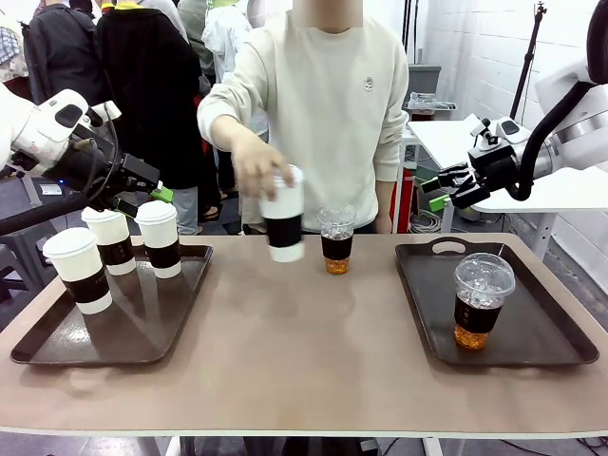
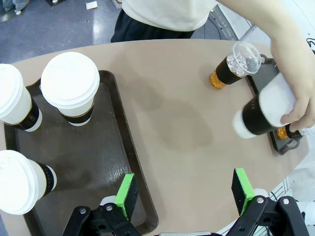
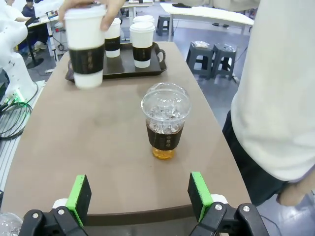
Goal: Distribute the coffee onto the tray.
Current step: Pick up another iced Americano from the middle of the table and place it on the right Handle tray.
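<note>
Coffee: three white cups (image 1: 112,239) on left tray (image 1: 57,347), one iced cup (image 1: 483,299) on right tray (image 1: 560,332), second iced cup (image 1: 335,239) on the table (image 1: 285,361). A person's hand (image 1: 258,166) carries the fourth white cup (image 1: 283,226), about upright. Your left gripper (image 2: 184,189) and right gripper (image 3: 140,194) gape empty. Reaching now risks striking that hand.

We see bright, even light from overhead, leaving only faint, soft shadows on the surface (image 1: 304,351). The tray (image 2: 98,162) at the surface's left end shows a pale sheen in the left wrist view. The white cup (image 1: 283,226) in the person's hand (image 1: 255,163) is smeared by motion blur. Both wrist views bow the surface's edges outward, and far backgrounds look soft.
</note>
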Motion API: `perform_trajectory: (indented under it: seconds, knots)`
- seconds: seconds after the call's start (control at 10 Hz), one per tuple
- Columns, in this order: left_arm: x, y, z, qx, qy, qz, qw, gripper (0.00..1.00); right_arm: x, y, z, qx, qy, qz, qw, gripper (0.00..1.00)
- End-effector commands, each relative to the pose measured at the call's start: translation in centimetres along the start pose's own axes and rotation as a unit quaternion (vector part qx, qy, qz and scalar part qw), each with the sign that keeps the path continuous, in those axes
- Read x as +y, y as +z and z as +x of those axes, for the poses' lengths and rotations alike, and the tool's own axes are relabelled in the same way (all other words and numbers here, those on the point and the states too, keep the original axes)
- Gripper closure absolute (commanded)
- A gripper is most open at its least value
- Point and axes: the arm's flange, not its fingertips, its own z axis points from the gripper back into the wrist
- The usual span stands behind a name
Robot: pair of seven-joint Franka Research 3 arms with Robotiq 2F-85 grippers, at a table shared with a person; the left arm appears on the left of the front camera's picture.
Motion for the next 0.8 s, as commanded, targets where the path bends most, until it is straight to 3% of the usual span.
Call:
perform_trajectory:
  seconds: [0.0,0.4,0.7]
  knots:
    - [0.1,0.0,0.0,0.001,0.003,-0.009,1.000,0.00,0.0,0.1,0.1,0.001,0.001,0.000,1.000,0.00]
    - [0.1,0.0,0.0,0.001,0.003,-0.009,1.000,0.00,0.0,0.0,0.0,0.000,0.000,0.000,1.000,0.00]
    - [0.1,0.0,0.0,0.001,0.003,-0.009,1.000,0.00,-1.6,-3.9,0.0,-0.023,0.011,0.015,1.000,0.00]
